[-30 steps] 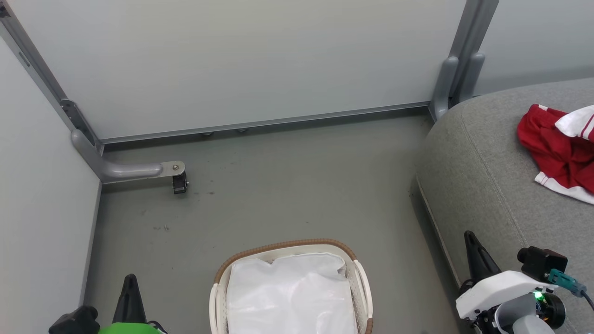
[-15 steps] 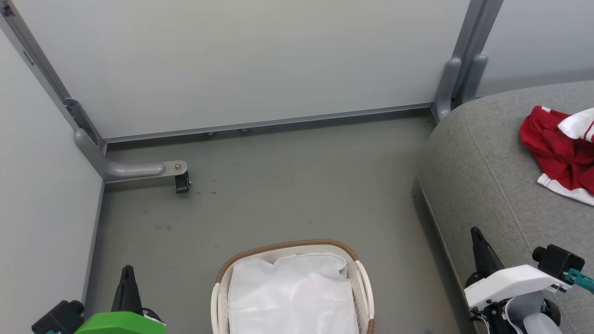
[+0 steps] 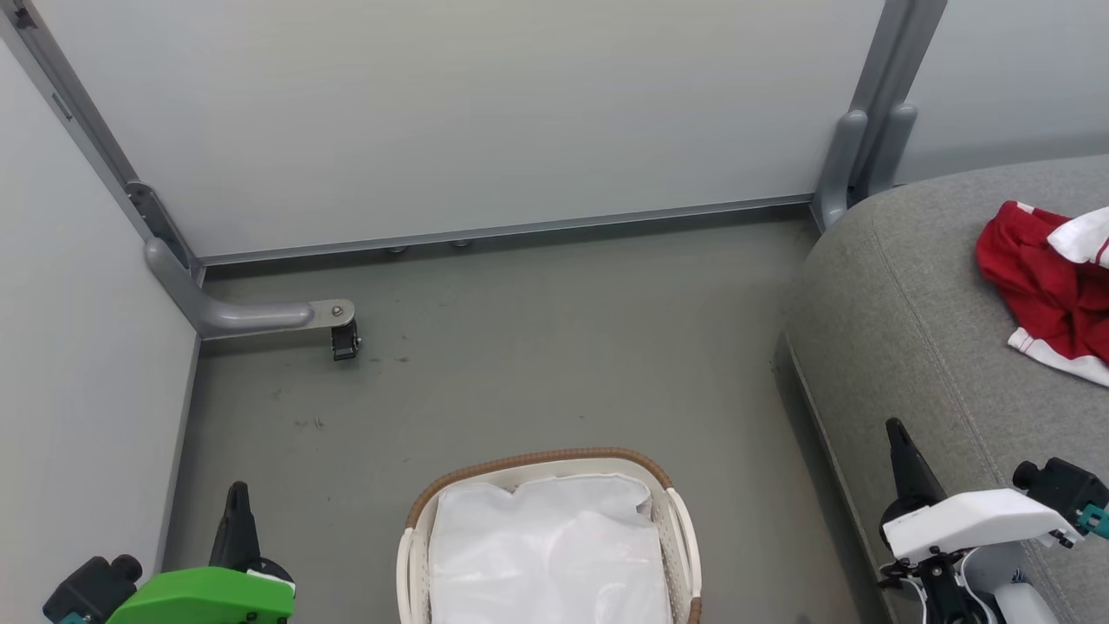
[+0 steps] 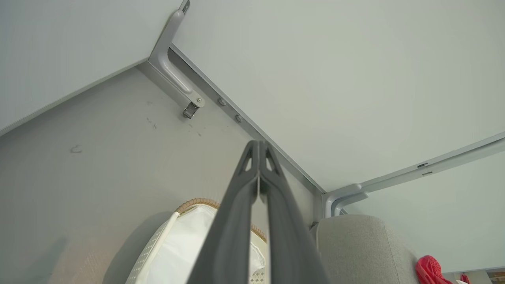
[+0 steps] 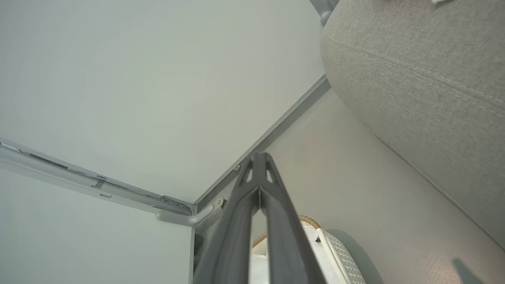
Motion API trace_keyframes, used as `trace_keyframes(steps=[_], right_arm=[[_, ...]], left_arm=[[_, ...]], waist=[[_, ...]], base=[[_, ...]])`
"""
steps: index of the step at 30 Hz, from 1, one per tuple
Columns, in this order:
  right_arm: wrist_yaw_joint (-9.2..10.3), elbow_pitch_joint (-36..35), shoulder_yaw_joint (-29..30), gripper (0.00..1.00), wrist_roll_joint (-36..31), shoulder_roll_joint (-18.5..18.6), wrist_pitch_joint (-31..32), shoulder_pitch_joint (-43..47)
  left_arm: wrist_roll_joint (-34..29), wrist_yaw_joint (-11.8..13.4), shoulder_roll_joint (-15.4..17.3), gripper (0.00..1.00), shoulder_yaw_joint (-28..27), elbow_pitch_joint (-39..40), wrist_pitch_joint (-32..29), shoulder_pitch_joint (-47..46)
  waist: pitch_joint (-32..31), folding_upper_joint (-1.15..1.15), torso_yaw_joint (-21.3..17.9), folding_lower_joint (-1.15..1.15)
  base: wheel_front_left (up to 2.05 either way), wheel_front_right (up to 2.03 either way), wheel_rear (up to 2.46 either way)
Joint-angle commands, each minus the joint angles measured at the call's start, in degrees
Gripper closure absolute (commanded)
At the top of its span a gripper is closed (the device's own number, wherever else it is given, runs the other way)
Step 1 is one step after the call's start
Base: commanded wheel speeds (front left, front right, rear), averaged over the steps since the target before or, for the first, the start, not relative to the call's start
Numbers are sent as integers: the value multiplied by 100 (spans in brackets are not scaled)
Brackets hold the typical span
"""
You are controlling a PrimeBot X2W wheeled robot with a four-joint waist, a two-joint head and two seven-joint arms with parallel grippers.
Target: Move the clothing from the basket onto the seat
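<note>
Both end effectors were pinched shut and empty. My left end effector (image 3: pixel 236 501) hung high over the floor (image 3: pixel 537 347) with the basket (image 3: pixel 520 460) just to its right. My right end effector (image 3: pixel 898 440) hovered at the rounded flank of the seat (image 3: pixel 901 329), with the basket off to its left.

The clothing (image 3: pixel 1044 290) lay on top of the seat, ahead of my right end effector and further to its right, well apart from it. It was a crumpled red heap with a white band and a white hem, and it ran past the head view's edge.

Between my two end effectors the basket showed nothing but its liner (image 3: pixel 546 546), so I judged the job done or nearly so (the basket's near end was cut off, so I could not vouch for all of it).

Three things could go wrong:
- The liner was soft, white and rumpled, much like a garment's trim. A careless dip could pinch it and drag the light plastic basket along.
- My right end effector sat close to the seat's coarse grey weave and stitched seam. A sideways swing might snag or scuff it.
- The loose, slippery-looking red fabric could catch on a passing fingertip and slide off the cushion's curved shoulder.
</note>
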State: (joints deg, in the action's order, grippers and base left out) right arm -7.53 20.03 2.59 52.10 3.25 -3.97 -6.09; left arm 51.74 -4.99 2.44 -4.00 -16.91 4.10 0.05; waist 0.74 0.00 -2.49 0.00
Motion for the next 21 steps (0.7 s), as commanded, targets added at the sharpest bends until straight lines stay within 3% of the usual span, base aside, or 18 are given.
trace_keyframes(steps=[1, 21], right_arm=[[3, -102, 35, 100, 181, 20, 39, -48], [4, -272, 157, 100, 1416, 4, 370, -41]], left_arm=[[186, -29, 38, 100, -38, 88, -34, -191], [1434, -110, 47, 100, -109, 158, -364, -347]], waist=[[-1, 0, 4, 0], [-15, 0, 66, 0]], base=[[0, 0, 0], [0, 0, 0]])
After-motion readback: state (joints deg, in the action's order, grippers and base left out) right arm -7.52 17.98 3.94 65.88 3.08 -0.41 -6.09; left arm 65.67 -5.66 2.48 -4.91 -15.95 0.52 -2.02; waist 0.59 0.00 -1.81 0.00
